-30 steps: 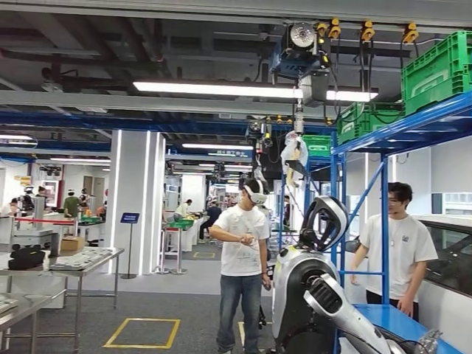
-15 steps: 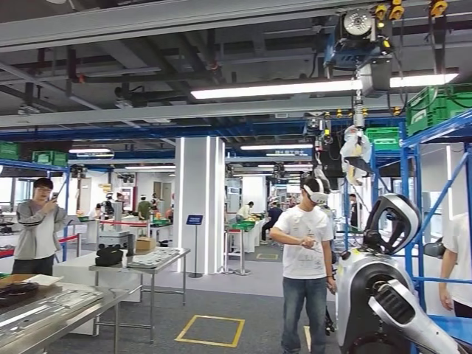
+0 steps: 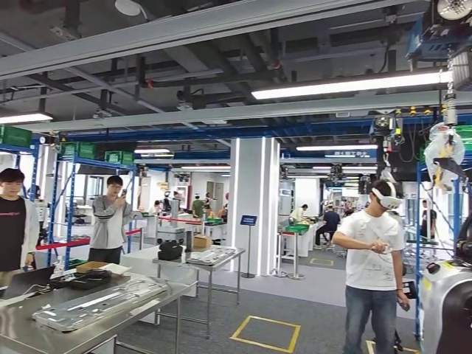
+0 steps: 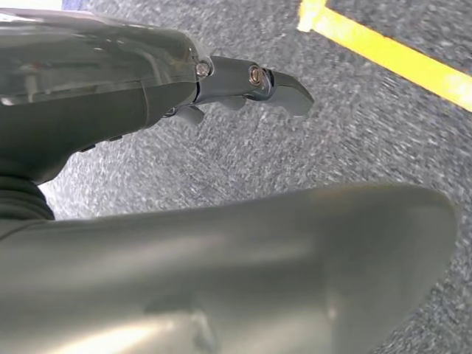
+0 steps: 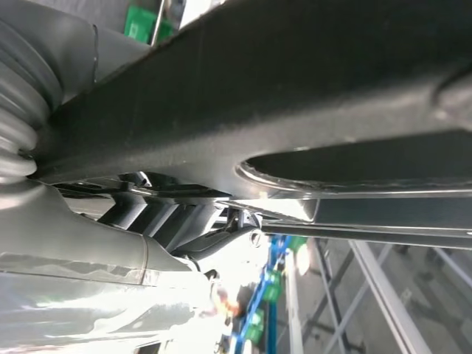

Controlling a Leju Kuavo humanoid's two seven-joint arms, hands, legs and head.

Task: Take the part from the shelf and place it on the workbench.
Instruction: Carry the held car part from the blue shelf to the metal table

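The whole view has swung leftward: the steel workbench [image 3: 100, 313] now shows. The right hand [image 5: 111, 243] seemingly grips a dark flat part [image 5: 312, 96]; the left hand [image 4: 167, 88], fingers apart, holds nothing.

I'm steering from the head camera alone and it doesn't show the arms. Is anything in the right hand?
Observer: Yes. The right wrist view shows a long dark part lying across the right hand, which holds it. The part hides most of the fingers.
Operator: And the left hand?
Observer: The left hand holds nothing. Its dark fingers point out straight above grey carpet.
Operator: Any marking on the floor there?
Observer: A yellow line crosses the carpet just beyond the fingertips.
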